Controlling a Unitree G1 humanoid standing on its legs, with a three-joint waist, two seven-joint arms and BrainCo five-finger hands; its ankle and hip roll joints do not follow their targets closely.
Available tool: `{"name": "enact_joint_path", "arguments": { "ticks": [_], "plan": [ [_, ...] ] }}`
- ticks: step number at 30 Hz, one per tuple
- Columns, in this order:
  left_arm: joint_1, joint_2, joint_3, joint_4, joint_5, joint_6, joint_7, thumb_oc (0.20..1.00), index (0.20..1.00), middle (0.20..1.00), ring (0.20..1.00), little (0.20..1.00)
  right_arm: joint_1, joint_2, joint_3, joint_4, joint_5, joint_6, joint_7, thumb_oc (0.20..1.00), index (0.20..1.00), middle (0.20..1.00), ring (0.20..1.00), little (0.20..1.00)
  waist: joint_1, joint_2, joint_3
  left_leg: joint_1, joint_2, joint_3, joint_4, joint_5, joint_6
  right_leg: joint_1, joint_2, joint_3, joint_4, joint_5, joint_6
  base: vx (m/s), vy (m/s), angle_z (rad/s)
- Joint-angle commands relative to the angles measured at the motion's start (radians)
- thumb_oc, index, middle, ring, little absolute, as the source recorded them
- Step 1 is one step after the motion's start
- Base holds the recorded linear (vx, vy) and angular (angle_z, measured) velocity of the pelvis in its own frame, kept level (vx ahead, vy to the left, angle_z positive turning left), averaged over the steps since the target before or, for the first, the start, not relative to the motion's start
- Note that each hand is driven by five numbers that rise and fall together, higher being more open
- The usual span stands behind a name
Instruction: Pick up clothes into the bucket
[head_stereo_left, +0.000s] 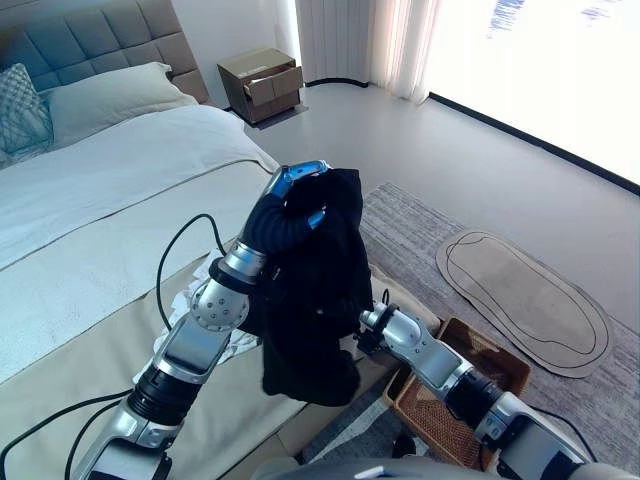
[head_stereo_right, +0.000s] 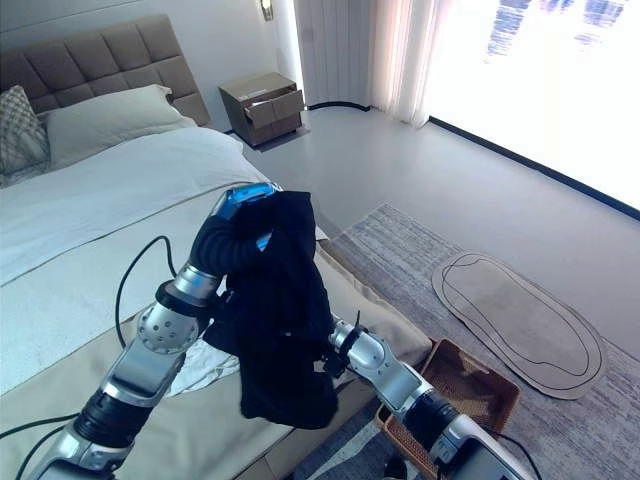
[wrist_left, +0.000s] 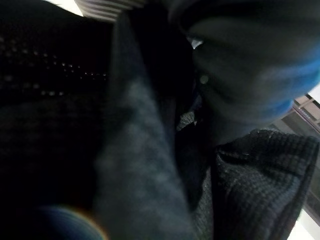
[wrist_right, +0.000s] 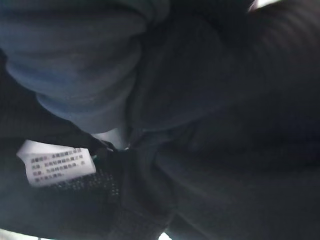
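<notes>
1. Step: lift-and-carry. L hand (head_stereo_left: 300, 190) is raised over the bed (head_stereo_left: 120, 190) edge; black garment (head_stereo_left: 320, 290) hangs from it. Fingers mostly closed on the cloth.
2. R hand (head_stereo_left: 365, 325) is at the garment's lower right; fingers hidden, can't tell.
3. Next: swing right and down to the basket (head_stereo_left: 505, 365) on the floor, then release.
4. Around: white cloth (head_stereo_left: 225, 345) on bed, rug (head_stereo_left: 420, 230), oval mat (head_stereo_left: 530, 300), nightstand (head_stereo_left: 262, 84) far. Bed corner lies between.

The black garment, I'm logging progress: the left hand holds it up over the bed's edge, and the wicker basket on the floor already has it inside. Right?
Not quite. The black garment hangs from the raised left hand, not in the wicker basket, which sits on the floor by the bed, as the left eye view shows.
</notes>
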Motion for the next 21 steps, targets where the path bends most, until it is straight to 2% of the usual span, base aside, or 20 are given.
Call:
{"name": "enact_joint_path", "arguments": {
  "ticks": [1, 4, 5, 6, 7, 8, 9, 10, 11, 12, 13, 14, 18, 19, 20, 21],
  "plan": [
    [-0.072, 0.005, 0.033, -0.085, -0.062, -0.064, 0.030, 0.200, 0.200, 0.200, 0.200, 0.200, 0.007, 0.047, -0.005, 0.042, -0.001, -0.007, -0.031, 0.200, 0.200, 0.200, 0.200, 0.200, 0.022, -0.058, -0.032, -0.011, 0.018, 0.003, 0.010, -0.037, -0.002, 0.005, -0.049, 0.053, 0.012, 0.001, 0.046, 0.00, 0.000, 0.00],
    [-0.042, 0.009, 0.066, -0.075, -0.055, -0.063, 0.043, 0.200, 0.200, 0.200, 0.200, 0.200, 0.066, 0.039, -0.058, 0.031, 0.009, -0.007, -0.070, 0.200, 0.200, 0.200, 0.200, 0.200, 0.015, -0.057, -0.033, -0.008, 0.017, 0.004, 0.009, -0.038, -0.001, 0.006, -0.048, 0.055, 0.012, 0.000, 0.047, 0.00, 0.000, 0.00],
    [-0.016, 0.016, 0.096, -0.069, -0.062, -0.061, 0.049, 0.200, 0.200, 0.200, 0.200, 0.200, 0.121, 0.036, -0.115, 0.027, 0.056, 0.000, -0.077, 0.200, 0.200, 0.200, 0.200, 0.200, 0.007, -0.056, -0.033, -0.006, 0.018, 0.007, 0.009, -0.039, -0.001, 0.006, -0.047, 0.056, 0.013, -0.001, 0.047, 0.00, 0.000, 0.00],
    [-0.015, 0.017, 0.097, -0.070, -0.063, -0.061, 0.048, 0.200, 0.200, 0.200, 0.200, 0.200, 0.123, 0.036, -0.114, 0.025, 0.057, 0.002, -0.076, 0.200, 0.200, 0.200, 0.200, 0.200, 0.007, -0.056, -0.034, -0.006, 0.018, 0.007, 0.009, -0.039, -0.001, 0.006, -0.047, 0.057, 0.013, -0.001, 0.047, 0.00, 0.000, 0.00],
    [0.029, 0.022, 0.136, -0.077, -0.098, -0.062, 0.040, 0.200, 0.200, 0.200, 0.200, 0.200, 0.176, 0.038, -0.188, 0.016, 0.141, 0.001, -0.098, 0.200, 0.200, 0.200, 0.200, 0.200, 0.003, -0.054, -0.033, -0.006, 0.018, 0.009, 0.010, -0.039, -0.002, 0.005, -0.048, 0.056, 0.014, -0.001, 0.046, 0.00, 0.001, -0.03],
    [0.032, 0.022, 0.137, -0.080, -0.100, -0.061, 0.039, 0.200, 0.200, 0.200, 0.200, 0.200, 0.178, 0.037, -0.188, 0.014, 0.142, 0.002, -0.097, 0.200, 0.200, 0.200, 0.200, 0.200, 0.003, -0.054, -0.034, -0.006, 0.018, 0.009, 0.010, -0.039, -0.002, 0.005, -0.048, 0.056, 0.014, -0.001, 0.046, 0.00, 0.002, -0.04],
    [0.061, 0.022, 0.160, -0.077, -0.115, -0.065, 0.036, 0.200, 0.200, 0.200, 0.200, 0.200, 0.194, 0.037, -0.213, 0.004, 0.170, -0.002, -0.099, 0.200, 0.200, 0.200, 0.200, 0.200, 0.002, -0.054, -0.033, -0.006, 0.018, 0.010, 0.010, -0.040, -0.002, 0.005, -0.047, 0.056, 0.013, -0.002, 0.046, 0.00, -0.006, -0.07],
    [0.117, 0.013, 0.203, -0.053, -0.151, -0.085, 0.029, 0.200, 0.200, 0.200, 0.200, 0.200, 0.227, 0.001, -0.309, 0.041, 0.226, -0.028, -0.092, 0.200, 0.200, 0.200, 0.200, 0.200, 0.004, -0.056, -0.032, -0.006, 0.019, 0.010, 0.010, -0.039, -0.004, 0.006, -0.047, 0.055, 0.013, -0.002, 0.046, 0.00, -0.006, -0.09],
    [0.119, 0.013, 0.204, -0.053, -0.152, -0.086, 0.028, 0.200, 0.200, 0.200, 0.200, 0.200, 0.229, 0.001, -0.308, 0.041, 0.226, -0.028, -0.093, 0.200, 0.200, 0.200, 0.200, 0.200, 0.004, -0.056, -0.033, -0.005, 0.019, 0.010, 0.010, -0.039, -0.004, 0.007, -0.047, 0.055, 0.013, -0.002, 0.046, 0.00, -0.009, -0.09],
    [0.187, -0.026, 0.229, 0.008, -0.162, -0.095, 0.042, 0.200, 0.200, 0.200, 0.200, 0.200, 0.282, -0.011, -0.379, -0.050, 0.279, -0.055, -0.092, 0.200, 0.200, 0.200, 0.200, 0.200, -0.003, -0.059, -0.029, -0.004, 0.020, 0.013, 0.009, -0.037, -0.005, 0.005, -0.046, 0.057, 0.014, -0.001, 0.045, 0.00, -0.002, -0.05],
    [0.187, -0.027, 0.227, 0.009, -0.161, -0.096, 0.042, 0.200, 0.200, 0.200, 0.200, 0.200, 0.286, -0.013, -0.380, -0.054, 0.280, -0.054, -0.092, 0.200, 0.200, 0.200, 0.200, 0.200, -0.002, -0.058, -0.031, -0.004, 0.020, 0.013, 0.009, -0.038, -0.005, 0.005, -0.046, 0.057, 0.014, -0.002, 0.045, 0.00, -0.006, -0.06],
    [0.228, -0.041, 0.226, 0.088, -0.153, -0.097, 0.049, 0.200, 0.200, 0.200, 0.200, 0.200, 0.314, -0.016, -0.451, -0.093, 0.331, -0.077, -0.105, 0.200, 0.200, 0.200, 0.200, 0.200, -0.007, -0.060, -0.030, -0.005, 0.020, 0.013, 0.010, -0.038, -0.004, 0.004, -0.045, 0.059, 0.014, -0.002, 0.044, 0.00, -0.003, -0.06],
    [0.270, -0.040, 0.219, 0.216, -0.106, -0.082, 0.059, 0.213, 0.213, 0.213, 0.213, 0.213, 0.351, -0.015, -0.543, -0.147, 0.398, -0.100, -0.117, 0.200, 0.200, 0.200, 0.200, 0.200, -0.013, -0.061, -0.032, -0.006, 0.020, 0.014, 0.014, -0.040, -0.003, 0.001, -0.043, 0.062, 0.015, -0.003, 0.044, 0.00, -0.001, -0.01],
    [0.277, -0.035, 0.210, 0.279, -0.067, -0.069, 0.066, 0.448, 0.448, 0.448, 0.448, 0.448, 0.356, -0.007, -0.572, -0.165, 0.421, -0.111, -0.120, 0.200, 0.200, 0.200, 0.200, 0.200, -0.015, -0.061, -0.033, -0.007, 0.019, 0.015, 0.014, -0.040, -0.003, 0.001, -0.043, 0.064, 0.014, -0.003, 0.045, 0.00, 0.000, 0.00],
    [0.287, -0.033, 0.213, 0.296, -0.053, -0.062, 0.062, 0.821, 0.821, 0.821, 0.821, 0.821, 0.362, -0.002, -0.593, -0.187, 0.440, -0.117, -0.122, 0.200, 0.200, 0.200, 0.200, 0.200, -0.017, -0.062, -0.033, -0.007, 0.020, 0.016, 0.014, -0.041, -0.002, 0.002, -0.043, 0.065, 0.014, -0.003, 0.045, 0.00, 0.000, 0.00],
    [0.296, -0.035, 0.205, 0.347, -0.044, -0.046, 0.057, 1.000, 1.000, 1.000, 1.000, 1.000, 0.368, 0.001, -0.617, -0.204, 0.458, -0.121, -0.124, 0.200, 0.200, 0.200, 0.200, 0.200, -0.018, -0.062, -0.034, -0.007, 0.020, 0.016, 0.015, -0.041, -0.002, 0.002, -0.043, 0.065, 0.014, -0.003, 0.045, 0.00, 0.000, 0.00]
  ]
}}
